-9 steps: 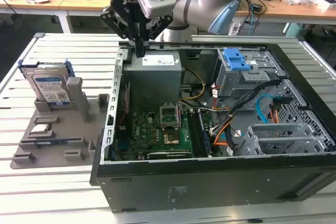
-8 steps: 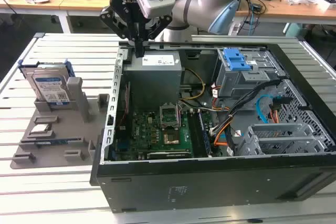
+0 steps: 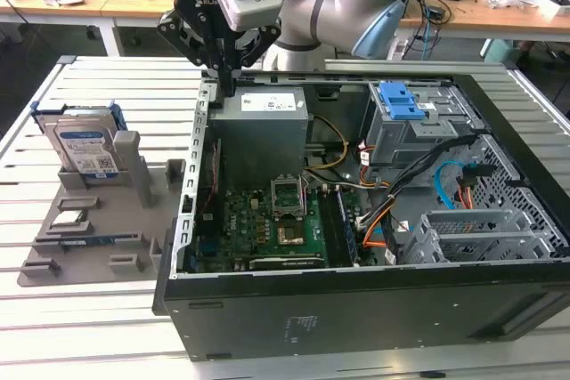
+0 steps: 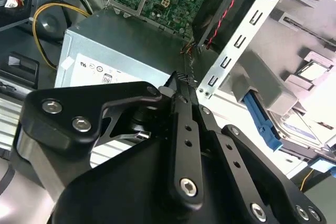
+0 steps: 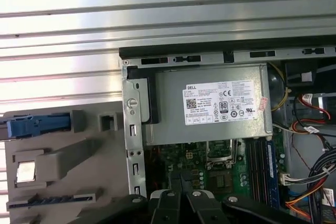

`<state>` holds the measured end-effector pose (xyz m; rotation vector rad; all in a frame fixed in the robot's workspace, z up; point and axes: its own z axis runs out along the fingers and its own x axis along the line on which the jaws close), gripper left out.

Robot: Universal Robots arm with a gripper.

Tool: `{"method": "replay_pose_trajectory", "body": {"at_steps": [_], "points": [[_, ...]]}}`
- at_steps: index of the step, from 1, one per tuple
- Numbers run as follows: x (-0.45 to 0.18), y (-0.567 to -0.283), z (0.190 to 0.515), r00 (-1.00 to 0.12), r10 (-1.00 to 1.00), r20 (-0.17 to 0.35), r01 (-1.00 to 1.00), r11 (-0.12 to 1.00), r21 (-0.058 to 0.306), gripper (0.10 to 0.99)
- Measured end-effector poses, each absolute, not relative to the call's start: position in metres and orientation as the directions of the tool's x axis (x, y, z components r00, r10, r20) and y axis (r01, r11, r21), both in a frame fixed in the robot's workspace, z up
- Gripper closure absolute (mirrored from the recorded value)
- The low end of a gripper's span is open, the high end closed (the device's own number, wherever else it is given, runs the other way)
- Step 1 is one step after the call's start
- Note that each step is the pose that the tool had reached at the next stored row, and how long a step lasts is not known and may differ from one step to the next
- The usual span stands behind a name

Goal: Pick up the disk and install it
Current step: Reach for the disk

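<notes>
Hovering above the far edge of the computer case [image 3: 374,309], the claw [image 3: 228,86] is pressed together, empty. We judge the disk [image 3: 85,147] stands upright in its grey holder [image 3: 134,166], at the exterior view's left, for easy gripping.

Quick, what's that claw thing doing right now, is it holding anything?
End effector: closed, holding nothing; the disk stands in its grey holder.
</notes>
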<state>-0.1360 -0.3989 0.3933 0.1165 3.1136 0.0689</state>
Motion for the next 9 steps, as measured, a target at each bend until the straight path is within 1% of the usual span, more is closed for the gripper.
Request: {"method": "replay_pose_trajectory", "body": {"at_steps": [9], "points": [[-0.148, -0.399, 0.393, -0.997, 0.075, -0.023, 0.074, 0.996, 0.045, 0.98]]}}
